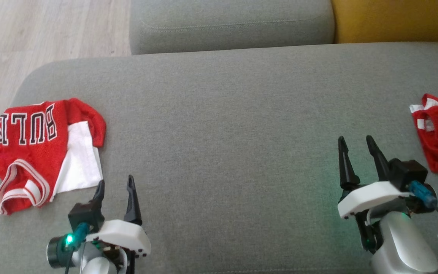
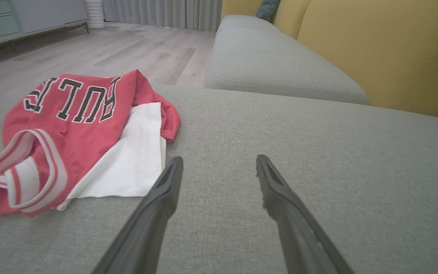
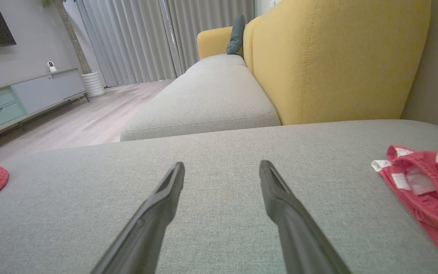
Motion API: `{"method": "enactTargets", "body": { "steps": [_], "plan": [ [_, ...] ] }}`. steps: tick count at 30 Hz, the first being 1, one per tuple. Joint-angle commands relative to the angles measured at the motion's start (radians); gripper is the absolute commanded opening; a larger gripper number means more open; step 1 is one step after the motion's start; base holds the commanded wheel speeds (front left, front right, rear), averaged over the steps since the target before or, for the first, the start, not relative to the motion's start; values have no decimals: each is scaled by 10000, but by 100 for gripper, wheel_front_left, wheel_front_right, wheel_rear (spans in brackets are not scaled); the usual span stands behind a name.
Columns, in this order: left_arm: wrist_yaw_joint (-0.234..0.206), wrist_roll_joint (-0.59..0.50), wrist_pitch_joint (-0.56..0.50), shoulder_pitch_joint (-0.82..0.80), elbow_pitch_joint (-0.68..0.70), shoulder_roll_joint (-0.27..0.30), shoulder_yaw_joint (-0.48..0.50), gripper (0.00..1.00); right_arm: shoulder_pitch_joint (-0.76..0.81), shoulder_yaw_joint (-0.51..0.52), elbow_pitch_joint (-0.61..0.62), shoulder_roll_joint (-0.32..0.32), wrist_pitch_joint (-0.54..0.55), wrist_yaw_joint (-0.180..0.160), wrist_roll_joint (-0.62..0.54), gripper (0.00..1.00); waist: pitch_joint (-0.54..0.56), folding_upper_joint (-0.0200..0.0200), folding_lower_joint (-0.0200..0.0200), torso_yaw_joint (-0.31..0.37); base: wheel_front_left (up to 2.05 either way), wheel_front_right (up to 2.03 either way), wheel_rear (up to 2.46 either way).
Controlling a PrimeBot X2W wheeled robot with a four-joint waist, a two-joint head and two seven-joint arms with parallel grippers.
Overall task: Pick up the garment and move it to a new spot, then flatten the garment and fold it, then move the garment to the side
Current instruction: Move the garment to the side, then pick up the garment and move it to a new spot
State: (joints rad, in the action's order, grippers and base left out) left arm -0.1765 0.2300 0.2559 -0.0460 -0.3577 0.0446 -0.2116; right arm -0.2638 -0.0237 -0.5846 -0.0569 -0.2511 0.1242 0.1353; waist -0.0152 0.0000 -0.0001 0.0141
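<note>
lying on sofa (image 1: 222,133), red jersey (image 1: 29,152) lettered "bulls", both pairs of jaws spread

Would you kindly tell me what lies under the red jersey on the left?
White fabric shows beneath the red jersey; how far it extends underneath is hidden.

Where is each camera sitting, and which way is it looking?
Head view: up on the robot's head, looking down at the grey fabric sofa seat; the left gripper and right gripper show, both open.
Left wrist view: on the left wrist, looking along its two dark fingers toward the red lettered jersey.
Right wrist view: on the right wrist, looking along its fingers toward the yellow sofa back.
Shared: head and left wrist views both show the jersey.
</note>
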Motion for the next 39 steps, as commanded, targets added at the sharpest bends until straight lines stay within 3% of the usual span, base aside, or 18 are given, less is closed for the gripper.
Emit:
{"method": "enactTargets", "body": {
  "steps": [1,10,19,29,34,39],
  "plan": [
    [-46,-82,59,-273,345,56,355,100,-141,-299,394,64,-106,65,150,100,16,0,1,22,0,0,0],
    [7,-35,59,-334,397,56,98,100,87,-387,478,65,-106,65,342,100,-62,0,1,-365,0,0,0],
    [-43,-39,59,-447,443,56,-237,100,505,-621,635,66,-107,65,572,100,-154,0,1,-2503,0,0,0],
    [-18,-315,59,208,462,56,865,100,447,-1363,673,66,-107,65,915,100,-176,0,1,-4608,0,0,0],
    [61,-486,59,679,546,60,1577,100,533,-1715,651,66,-107,65,1167,100,-104,0,1,-5142,0,0,0],
    [313,-665,59,969,546,59,2239,100,592,-1936,611,66,-107,65,1238,100,-85,0,1,-5254,0,0,0]
  ]
}}
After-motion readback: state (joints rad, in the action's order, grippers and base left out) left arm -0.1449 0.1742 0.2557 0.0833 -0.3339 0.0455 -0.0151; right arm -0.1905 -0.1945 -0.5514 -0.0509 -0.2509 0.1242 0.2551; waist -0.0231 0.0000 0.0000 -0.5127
